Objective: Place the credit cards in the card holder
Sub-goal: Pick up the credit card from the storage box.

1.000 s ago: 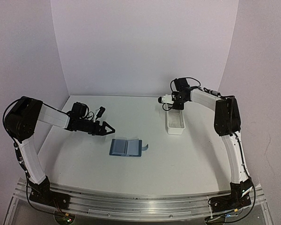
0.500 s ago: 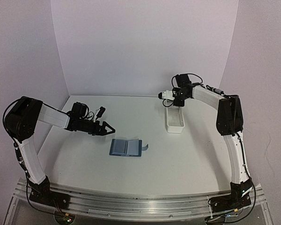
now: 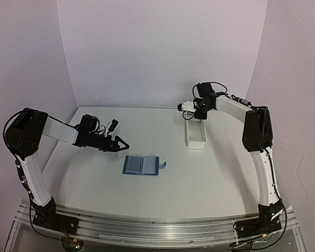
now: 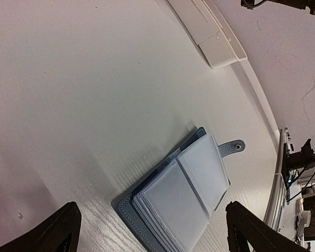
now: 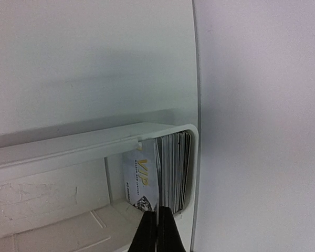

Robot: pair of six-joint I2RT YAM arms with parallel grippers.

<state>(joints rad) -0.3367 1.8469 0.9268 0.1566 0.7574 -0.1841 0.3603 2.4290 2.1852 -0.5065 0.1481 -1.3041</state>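
The card holder (image 3: 142, 165) lies open on the table, dark blue with pale pocket pages (image 4: 184, 194) up and its snap tab to the right. My left gripper (image 3: 123, 143) hovers just left of it, open, with the holder between and beyond its fingertips (image 4: 152, 224). The credit cards (image 5: 174, 168) stand on edge as a stack at the far end of the white tray (image 3: 197, 139). Above that end my right gripper (image 3: 198, 117) is shut, its tips (image 5: 157, 212) pinching the near edge of the front card (image 5: 142, 178), which leans off the stack.
The tray's (image 5: 94, 144) rim wraps closely round the cards. The back wall stands right behind the tray, and the side walls close in on both sides. In the left wrist view the tray (image 4: 215, 50) lies far beyond the holder.
My right arm rose slightly over the tray's far end about a second ago and has held still since. The left arm and the card holder have not moved.
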